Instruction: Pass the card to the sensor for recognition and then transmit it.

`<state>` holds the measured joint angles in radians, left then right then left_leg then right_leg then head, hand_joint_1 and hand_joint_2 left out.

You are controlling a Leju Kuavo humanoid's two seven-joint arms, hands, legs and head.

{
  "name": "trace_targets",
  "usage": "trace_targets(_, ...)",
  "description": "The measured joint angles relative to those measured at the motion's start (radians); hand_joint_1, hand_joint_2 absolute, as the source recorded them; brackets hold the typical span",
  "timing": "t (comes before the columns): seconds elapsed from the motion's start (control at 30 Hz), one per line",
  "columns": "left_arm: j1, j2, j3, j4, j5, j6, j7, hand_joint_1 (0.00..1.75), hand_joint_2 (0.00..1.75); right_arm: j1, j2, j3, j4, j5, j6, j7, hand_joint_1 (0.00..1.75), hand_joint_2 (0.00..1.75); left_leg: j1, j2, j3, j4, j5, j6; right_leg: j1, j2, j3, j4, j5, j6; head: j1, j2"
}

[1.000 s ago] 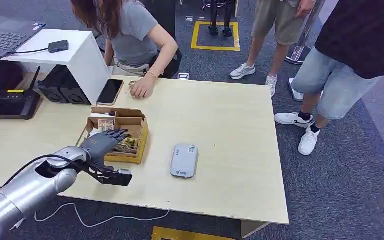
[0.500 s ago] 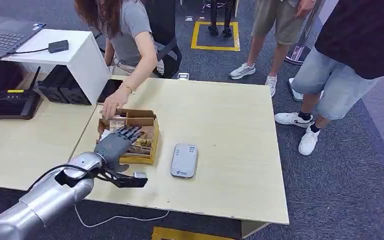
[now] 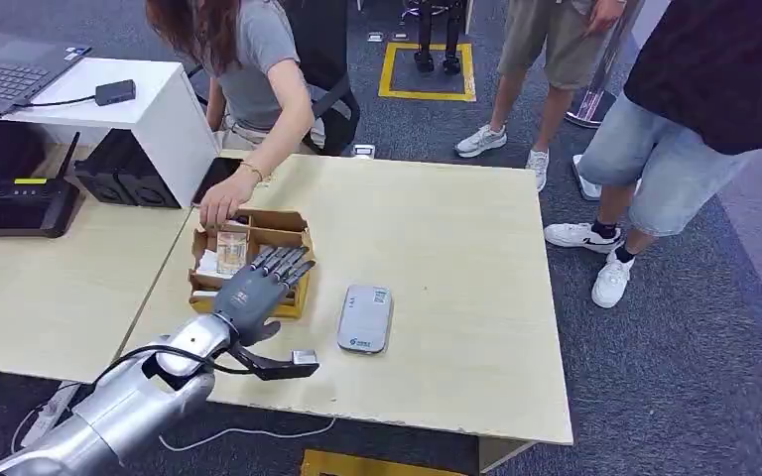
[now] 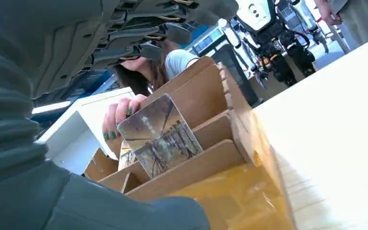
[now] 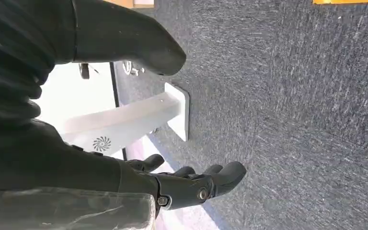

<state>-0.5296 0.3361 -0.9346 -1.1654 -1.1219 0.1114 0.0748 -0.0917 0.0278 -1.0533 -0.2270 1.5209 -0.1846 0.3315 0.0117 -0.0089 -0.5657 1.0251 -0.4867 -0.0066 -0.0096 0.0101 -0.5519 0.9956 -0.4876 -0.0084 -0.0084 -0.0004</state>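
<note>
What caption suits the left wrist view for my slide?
Robot's left hand hovers open over a cardboard box while a person's hand rests on the box's far edge.

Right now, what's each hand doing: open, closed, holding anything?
Left hand: open, fingers spread over the cardboard box, holding nothing.
Right hand: open, hanging over the floor, holding nothing.
</note>
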Motion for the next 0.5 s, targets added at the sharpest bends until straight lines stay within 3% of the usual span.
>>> trace_targets(0.5,0.020,-0.033,0.048,0.000,-0.039,-0.020,0.008,0.05,1.75,0.002,0.000,-0.006,0.000,-0.010,-0.002,0.004,0.00,1.75,0.000,0.000,0.000,0.000,0.000,0.000,0.000,0.000,0.000,0.000,0.000,0.000,0.000,0.000)
